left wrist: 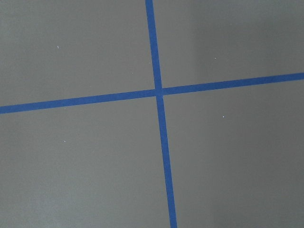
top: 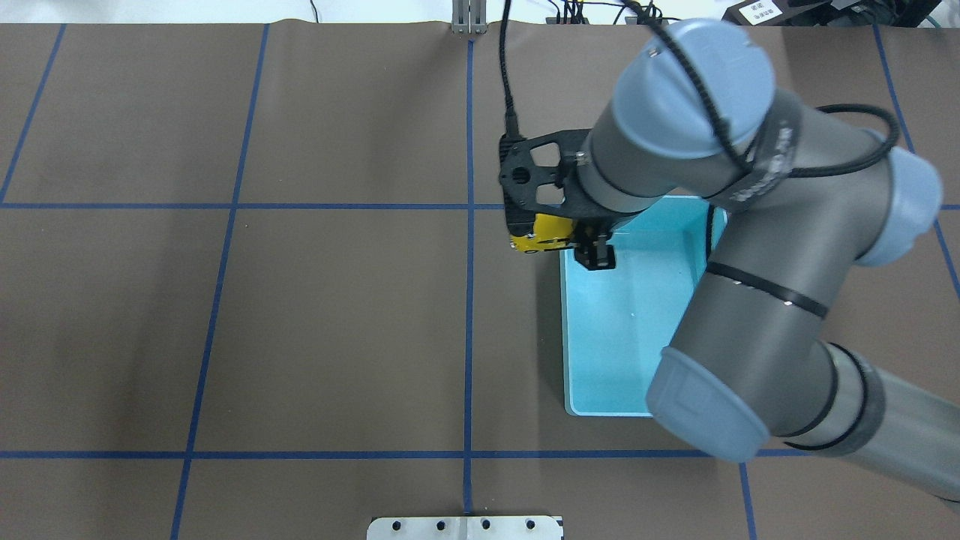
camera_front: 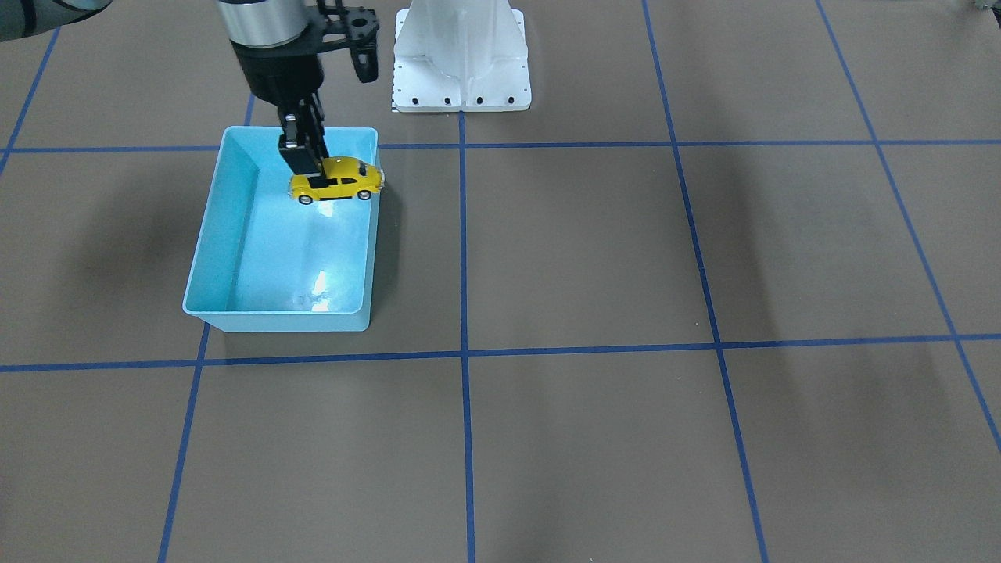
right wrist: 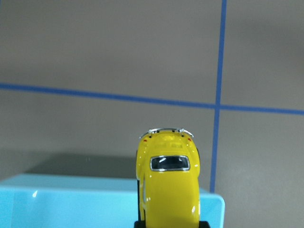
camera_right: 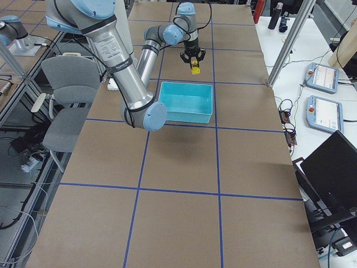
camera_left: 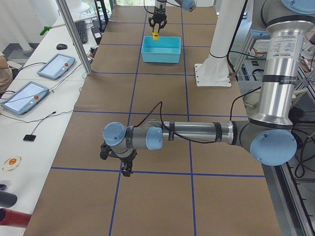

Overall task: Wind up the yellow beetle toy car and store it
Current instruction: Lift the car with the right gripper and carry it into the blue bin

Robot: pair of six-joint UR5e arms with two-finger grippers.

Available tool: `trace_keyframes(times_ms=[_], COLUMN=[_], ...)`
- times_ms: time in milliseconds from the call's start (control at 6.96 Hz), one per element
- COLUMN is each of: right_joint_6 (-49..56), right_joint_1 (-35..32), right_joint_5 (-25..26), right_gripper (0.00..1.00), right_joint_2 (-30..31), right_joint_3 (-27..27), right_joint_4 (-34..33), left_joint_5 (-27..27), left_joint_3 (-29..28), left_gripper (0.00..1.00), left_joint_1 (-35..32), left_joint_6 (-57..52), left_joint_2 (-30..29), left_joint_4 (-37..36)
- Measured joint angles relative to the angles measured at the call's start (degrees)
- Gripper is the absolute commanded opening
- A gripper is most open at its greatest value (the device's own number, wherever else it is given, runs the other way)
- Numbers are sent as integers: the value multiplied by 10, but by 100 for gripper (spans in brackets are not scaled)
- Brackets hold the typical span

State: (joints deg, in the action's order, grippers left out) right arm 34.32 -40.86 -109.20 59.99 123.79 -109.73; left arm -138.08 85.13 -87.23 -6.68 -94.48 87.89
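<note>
Brown table [camera_front: 586, 250], one bin [camera_front: 274, 322], right claw [camera_front: 311, 173] clamping one yellow beetle toy car [camera_front: 348, 181], left claw [camera_left: 120, 164] state unclear

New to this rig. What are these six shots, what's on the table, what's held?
A left arm and a right arm stand at a brown table marked with blue tape. Four cameras are fixed: one faces the robot, one looks over its shoulders, one sits at each table end. Two more ride on the wrists. On the table sits a light-blue bin. The right gripper is shut on a yellow toy car, held in the air by the bin's edge. The left gripper hangs over the table; its wrist camera shows only tape, and I cannot tell whether it is open.
</note>
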Motion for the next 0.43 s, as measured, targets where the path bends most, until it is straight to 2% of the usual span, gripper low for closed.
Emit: trace_keyframes(times_ms=[287, 431], right_joint_6=[20, 21], right_joint_1=[-14, -14], right_joint_5=[-27, -36], right_gripper=[0, 0], right_joint_2=[116, 158], right_joint_3=[18, 2], right_joint_4=[86, 139], left_joint_5=[0, 0], left_joint_3=[-1, -1], left_gripper=[100, 100], left_joint_1=[0, 0], left_joint_6=[0, 0], left_joint_2=[0, 0], left_joint_4=[0, 1])
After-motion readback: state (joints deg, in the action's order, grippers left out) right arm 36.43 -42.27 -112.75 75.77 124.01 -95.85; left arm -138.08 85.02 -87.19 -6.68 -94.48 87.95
